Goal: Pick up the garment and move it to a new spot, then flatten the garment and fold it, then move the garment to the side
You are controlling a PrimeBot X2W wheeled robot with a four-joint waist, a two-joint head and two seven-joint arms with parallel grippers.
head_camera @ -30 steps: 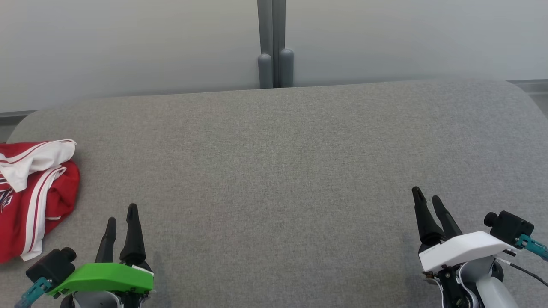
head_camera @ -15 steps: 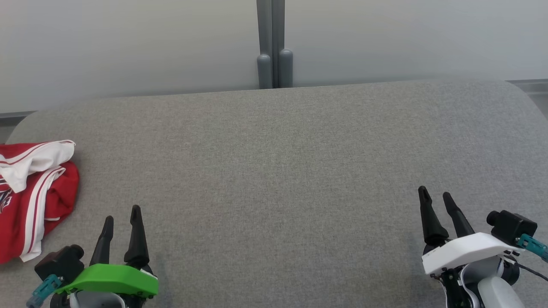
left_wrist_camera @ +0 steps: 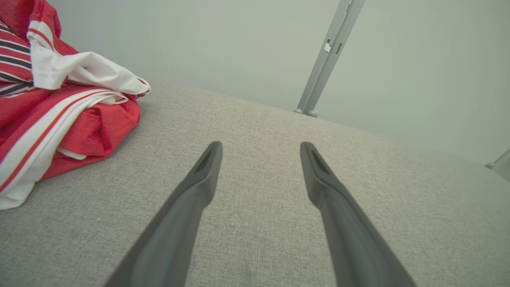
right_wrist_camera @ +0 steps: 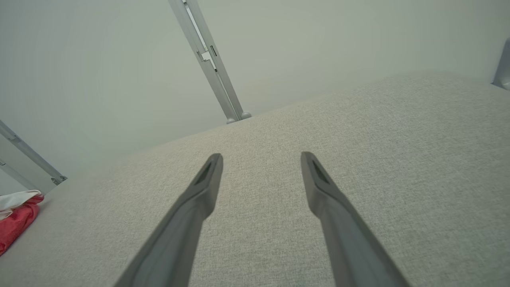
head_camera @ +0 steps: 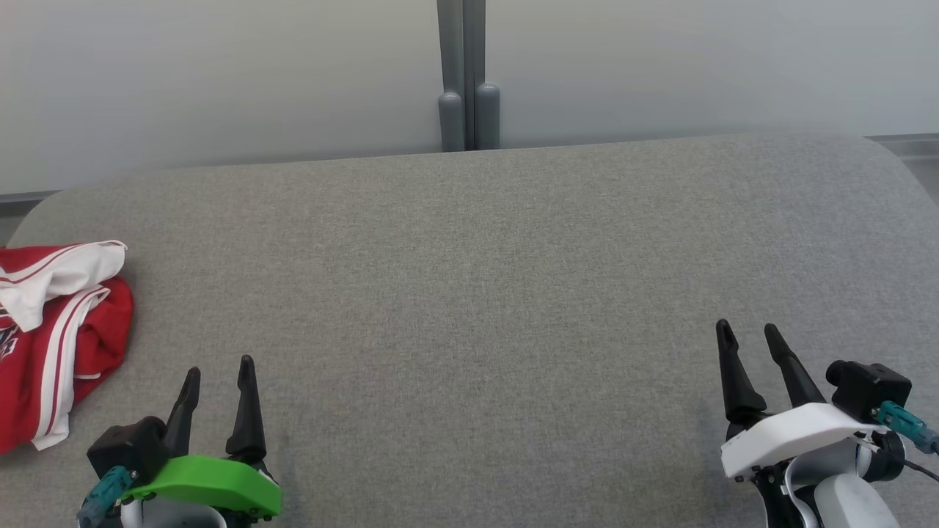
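Observation:
A red garment with white stripes [head_camera: 55, 337] lies bunched at the left edge of the grey fabric table [head_camera: 469, 293]. It appears again in the left wrist view as the garment [left_wrist_camera: 59, 103] at upper left, and as a small red patch of garment [right_wrist_camera: 16, 219] at the right wrist view's left edge. My left gripper [head_camera: 218, 367] stands open near the front left, to the right of the garment and apart from it, nothing between its fingers [left_wrist_camera: 203, 175]. My right gripper [head_camera: 748, 328] is open at the front right, holding nothing.
A pale wall with a grey vertical post [head_camera: 462, 73] runs behind the table's far edge. The table corners are rounded at the far left and far right.
Both grippers have kept their fingers wide open. The left gripper has shifted a little right and toward the front edge. The garment has not moved.

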